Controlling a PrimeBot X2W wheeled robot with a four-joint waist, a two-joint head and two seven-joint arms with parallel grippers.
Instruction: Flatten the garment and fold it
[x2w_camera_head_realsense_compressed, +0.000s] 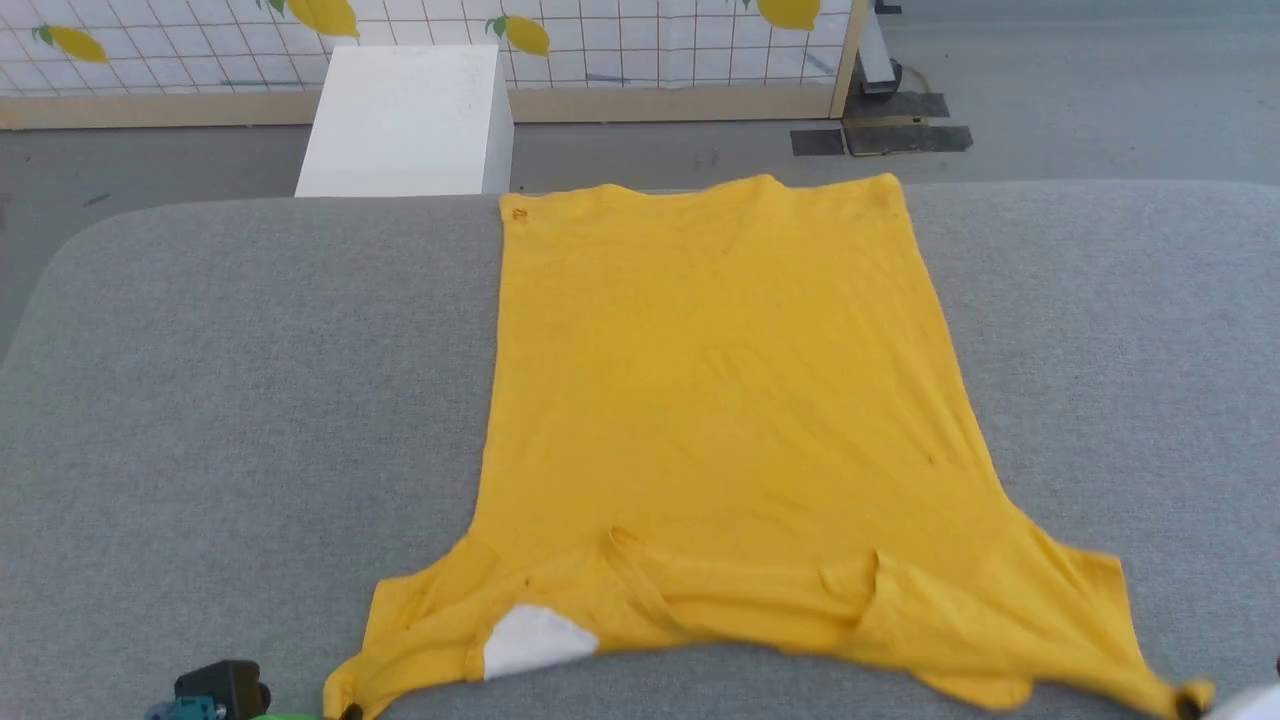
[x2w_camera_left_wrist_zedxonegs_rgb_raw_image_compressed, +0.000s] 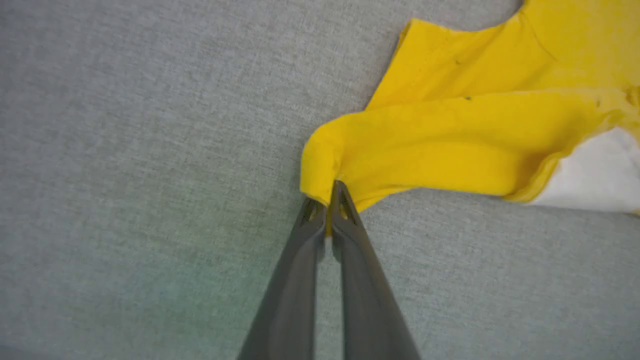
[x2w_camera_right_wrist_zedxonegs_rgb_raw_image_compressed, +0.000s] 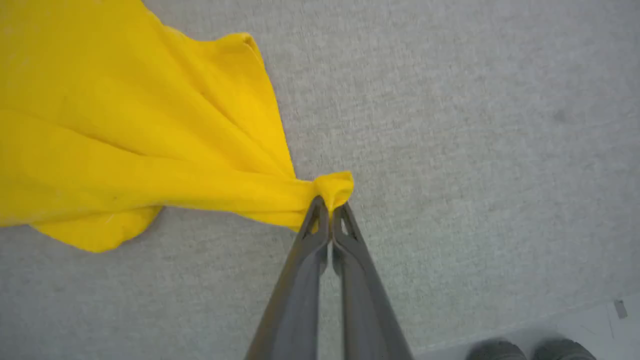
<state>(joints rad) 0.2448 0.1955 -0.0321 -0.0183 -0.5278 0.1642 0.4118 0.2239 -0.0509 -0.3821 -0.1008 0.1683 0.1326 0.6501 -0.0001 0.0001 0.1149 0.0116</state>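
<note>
Shirt (x2w_camera_head_realsense_compressed: 720, 400) lies spread on the grey table (x2w_camera_head_realsense_compressed: 200, 400), plain side up, hem at the far edge and shoulders nearest the robot.

Progress, as you can judge it:
- Body panel is mostly flat, with only shallow creases across the middle.
- Near end is not flat. The shoulder band is ridged and doubled over, and a white patch (x2w_camera_head_realsense_compressed: 535, 640) peeks out at the near left.
- No fold is made yet, so the flattening looks well along and all the folding is left.

Arms:
- Left gripper (x2w_camera_left_wrist_zedxonegs_rgb_raw_image_compressed: 327, 200) sits at the near left corner with its fingers reaching low over the table. Its jaws are pinched tight on the left sleeve tip (x2w_camera_left_wrist_zedxonegs_rgb_raw_image_compressed: 320, 170), and yellow cloth bulges just past them.
- Right gripper (x2w_camera_right_wrist_zedxonegs_rgb_raw_image_compressed: 330, 205) mirrors it at the near right corner, jaws clamped on the right sleeve tip (x2w_camera_right_wrist_zedxonegs_rgb_raw_image_compressed: 335, 187).
- The two grippers are well apart, and the cloth is drawn into a point at each grip.

Expect to smooth that near band before you start any fold.
</note>
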